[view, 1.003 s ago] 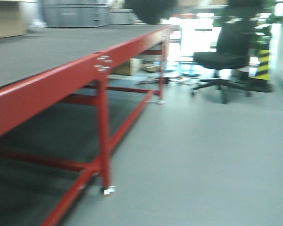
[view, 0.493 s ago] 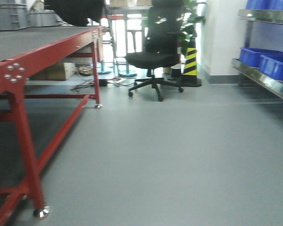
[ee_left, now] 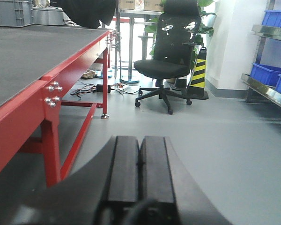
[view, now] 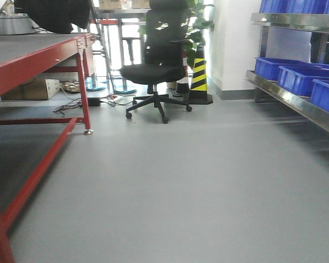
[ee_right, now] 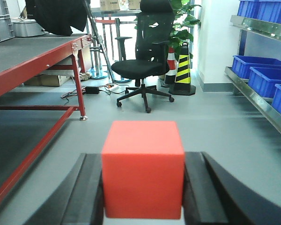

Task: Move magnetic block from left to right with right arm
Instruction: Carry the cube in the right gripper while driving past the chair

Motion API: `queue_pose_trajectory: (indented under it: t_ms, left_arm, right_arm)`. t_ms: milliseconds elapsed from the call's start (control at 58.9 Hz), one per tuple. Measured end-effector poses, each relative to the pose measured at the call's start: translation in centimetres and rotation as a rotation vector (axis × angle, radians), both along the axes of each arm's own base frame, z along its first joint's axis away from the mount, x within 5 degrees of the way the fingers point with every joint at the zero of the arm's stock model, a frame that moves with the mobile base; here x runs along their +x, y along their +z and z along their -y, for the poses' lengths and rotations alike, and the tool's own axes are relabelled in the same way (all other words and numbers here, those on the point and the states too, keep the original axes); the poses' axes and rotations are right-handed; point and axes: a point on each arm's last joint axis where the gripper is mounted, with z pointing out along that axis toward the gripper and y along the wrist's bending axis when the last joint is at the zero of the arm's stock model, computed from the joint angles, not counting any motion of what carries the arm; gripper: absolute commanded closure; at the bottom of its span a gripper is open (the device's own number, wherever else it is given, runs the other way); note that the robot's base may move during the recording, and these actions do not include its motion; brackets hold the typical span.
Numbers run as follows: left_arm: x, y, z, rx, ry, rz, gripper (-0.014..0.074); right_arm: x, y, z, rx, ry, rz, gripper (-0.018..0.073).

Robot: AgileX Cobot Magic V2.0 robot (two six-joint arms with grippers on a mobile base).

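right end effector (ee_right: 143, 160): closed on the magnetic block; its two black fingers (ee_right: 90, 187) press against the block's left and right faces
magnetic block (ee_right: 143, 173): bright red cube, held between those fingers, upright with one flat face toward the wrist camera; it is off the counter, with grey floor beyond it
left end effector (ee_left: 140, 140): narrow; the two black fingers lie side by side with only a thin seam between them, holding nothing
counter (view: 38, 57): red metal frame with a dark grey top, on the left of the scene, running from near to far; a dark cloth (view: 55, 13) hangs at its far end; a cardboard box (view: 30, 89) sits on the floor beneath it
floor (view: 181, 181): smooth grey, filling the middle and right of the front view
office chair (view: 153, 68): black, far centre, just beyond the counter's far leg
cone (view: 199, 76): yellow and black stripes, just right of the chair, by the white wall, with a green plant (view: 200, 24) behind
shelf (view: 296, 101): metal, along the right side, carrying blue bins (view: 301, 76)
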Motion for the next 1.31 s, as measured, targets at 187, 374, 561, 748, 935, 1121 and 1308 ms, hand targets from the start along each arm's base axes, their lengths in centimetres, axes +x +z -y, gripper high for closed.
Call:
queue_pose_trajectory:
  t_ms: [187,374,561,748,935,1121,1308]
  left_arm:
    - [0.00,0.00,0.00,0.000,0.000,0.000,0.0713]
    - [0.00,0.00,0.00,0.000,0.000,0.000,0.0712]
    - [0.00,0.00,0.00,0.000,0.000,0.000,0.0713]
    - [0.00,0.00,0.00,0.000,0.000,0.000,0.0713]
    - [0.00,0.00,0.00,0.000,0.000,0.000,0.0713]
    - [0.00,0.00,0.00,0.000,0.000,0.000,0.0713]
    - [0.00,0.00,0.00,0.000,0.000,0.000,0.0713]
  right_arm:
    - [0.00,0.00,0.00,-0.005,0.000,0.001,0.0252]
    - [-0.01,0.00,0.00,-0.005,0.000,0.001,0.0252]
    - [-0.01,0.00,0.00,0.000,0.000,0.001,0.0252]
    - [-0.01,0.00,0.00,-0.005,0.000,0.001,0.0252]
    - [-0.01,0.00,0.00,-0.005,0.000,0.001,0.0252]
    - [-0.01,0.00,0.00,-0.005,0.000,0.001,0.0252]
    - [-0.01,0.00,0.00,-0.005,0.000,0.001,0.0252]
